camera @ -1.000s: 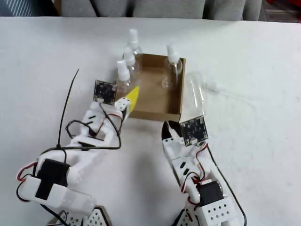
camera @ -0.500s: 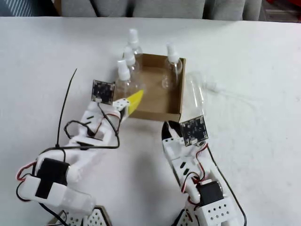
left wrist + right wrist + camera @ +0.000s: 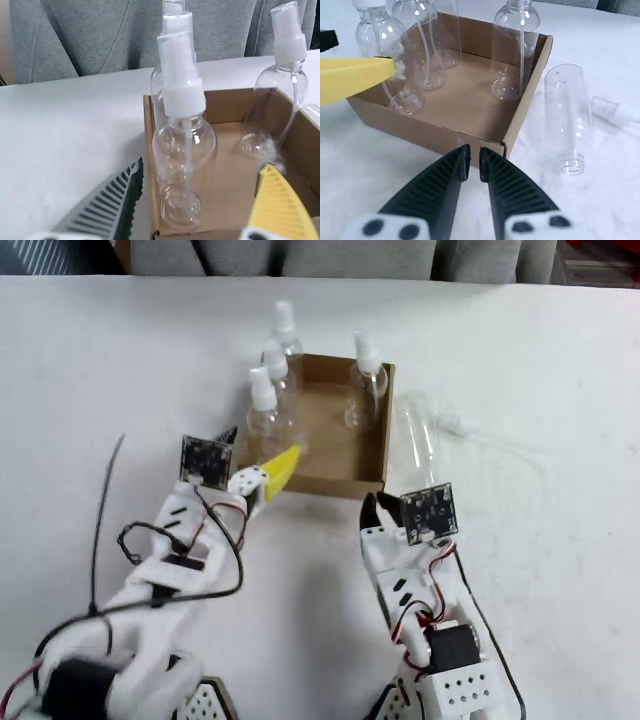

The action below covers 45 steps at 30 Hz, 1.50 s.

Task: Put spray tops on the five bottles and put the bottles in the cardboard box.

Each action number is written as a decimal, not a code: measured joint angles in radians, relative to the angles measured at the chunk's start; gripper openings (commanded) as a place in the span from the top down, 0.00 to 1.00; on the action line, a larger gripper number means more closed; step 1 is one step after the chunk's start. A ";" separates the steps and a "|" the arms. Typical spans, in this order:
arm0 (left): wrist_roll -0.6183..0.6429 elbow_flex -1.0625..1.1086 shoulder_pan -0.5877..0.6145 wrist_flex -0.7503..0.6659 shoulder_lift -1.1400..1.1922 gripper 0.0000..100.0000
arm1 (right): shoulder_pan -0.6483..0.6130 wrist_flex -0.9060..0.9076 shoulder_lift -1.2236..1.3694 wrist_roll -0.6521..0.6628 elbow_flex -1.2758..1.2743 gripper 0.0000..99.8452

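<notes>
The cardboard box (image 3: 335, 455) sits mid-counter (image 3: 520, 360), toward the far edge. It holds four capped bottles (image 3: 263, 410), three along its left wall and one in its far right corner. The left wrist view shows the left pincer (image 3: 202, 167) released, its grey finger (image 3: 120, 200) outside that wall and its yellow finger (image 3: 275, 200) over the box, the nearest bottle (image 3: 184, 145) just ahead. In the right wrist view the right pincer (image 3: 473, 150) is slightly open and empty before the box's near wall. The fifth bottle (image 3: 567, 120) lies uncapped on the counter, its spray top (image 3: 612, 111) just beside.
</notes>
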State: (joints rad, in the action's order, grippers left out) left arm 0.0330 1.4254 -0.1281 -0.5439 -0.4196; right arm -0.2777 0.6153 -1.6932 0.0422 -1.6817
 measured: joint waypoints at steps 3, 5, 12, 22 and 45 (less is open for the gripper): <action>0.000 0.002 0.000 0.218 -0.155 0.66 | 0.037 0.000 0.000 0.000 0.000 0.99; 0.000 0.002 -0.002 0.371 -0.259 0.66 | 0.083 0.000 0.000 0.008 0.000 0.99; 0.000 0.002 -0.029 0.861 -0.609 0.71 | 0.276 0.066 0.000 0.069 0.012 0.99; 0.000 0.080 0.008 1.316 -1.017 0.93 | 0.364 0.149 0.066 0.123 0.158 0.99; -0.201 0.278 0.160 1.513 -1.284 0.98 | 0.292 0.135 1.539 0.140 1.132 0.81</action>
State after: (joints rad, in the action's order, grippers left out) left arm -0.1680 1.7031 0.0315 0.9689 -1.7039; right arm 0.0138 0.7503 -0.1542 0.1818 -0.5493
